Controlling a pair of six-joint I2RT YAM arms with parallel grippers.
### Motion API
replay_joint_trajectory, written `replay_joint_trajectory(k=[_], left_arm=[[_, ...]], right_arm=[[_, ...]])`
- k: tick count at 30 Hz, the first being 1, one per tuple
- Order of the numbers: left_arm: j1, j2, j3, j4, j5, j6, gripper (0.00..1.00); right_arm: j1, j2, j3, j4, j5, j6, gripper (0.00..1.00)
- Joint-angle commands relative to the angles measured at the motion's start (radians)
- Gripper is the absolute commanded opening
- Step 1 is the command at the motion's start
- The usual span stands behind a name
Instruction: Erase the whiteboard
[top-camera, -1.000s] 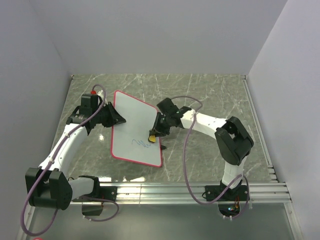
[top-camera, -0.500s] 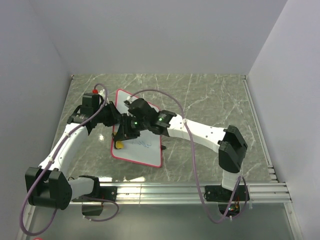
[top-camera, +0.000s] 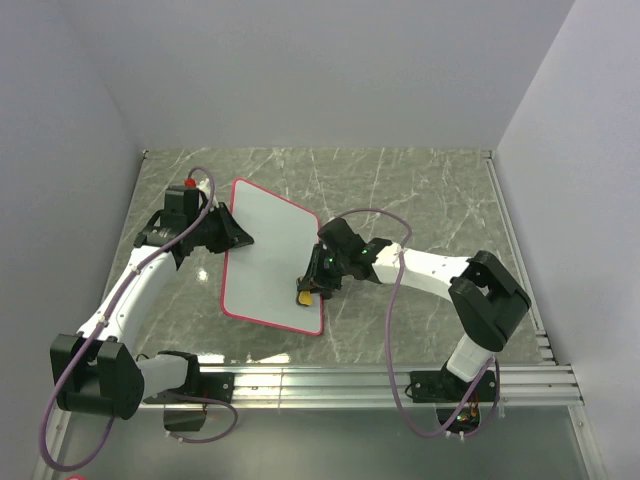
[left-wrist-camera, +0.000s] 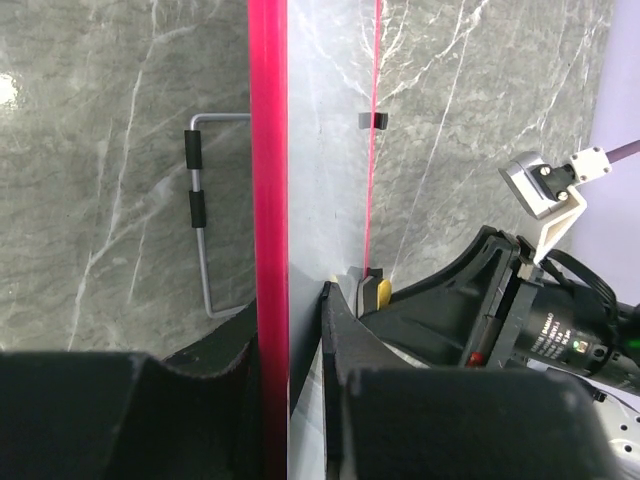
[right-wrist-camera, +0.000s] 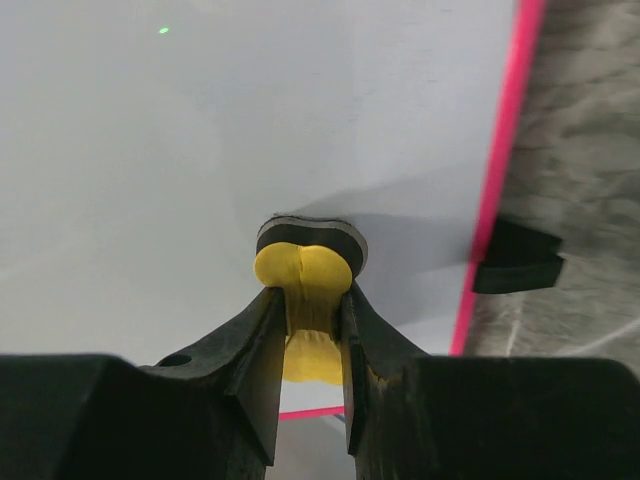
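The whiteboard (top-camera: 268, 250) is held tilted over the left half of the grey marble table (top-camera: 430, 190), its long sides running away from the arms and its red rim showing all round. Its face looks plain white. A small black clip (right-wrist-camera: 515, 258) sits on its right long edge.

The left gripper (top-camera: 238, 238) is at the board's left long edge, towards the far end. The left wrist view shows its fingers (left-wrist-camera: 340, 320) pinching the rim from both sides. That edge is lifted off the table. A bent metal wire (left-wrist-camera: 200, 235) with two black sleeves lies just beside the rim.

The right gripper (top-camera: 306, 292) is over the board's near right corner. Its fingers pinch a yellow eraser (right-wrist-camera: 300, 268), and the eraser's dark pad presses on the white surface.
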Motion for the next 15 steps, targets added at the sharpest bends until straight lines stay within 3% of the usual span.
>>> replay_joint_trajectory(k=[1, 8, 13, 15], left_arm=[[-0.06, 0.016, -0.029, -0.115, -0.111, 0.119, 0.0], [-0.061, 0.002, -0.043, -0.118, -0.114, 0.118, 0.0], [-0.063, 0.004, -0.051, -0.109, -0.111, 0.11, 0.0], [-0.063, 0.005, -0.054, -0.101, -0.113, 0.108, 0.0]], right_arm=[[0.028, 0.131, -0.099, -0.092, 0.149, -0.002, 0.0], [0.051, 0.159, 0.034, -0.129, 0.125, -0.024, 0.0], [0.085, 0.139, 0.27, -0.106, -0.025, -0.033, 0.0], [0.109, 0.13, 0.373, -0.002, -0.105, -0.039, 0.0]])
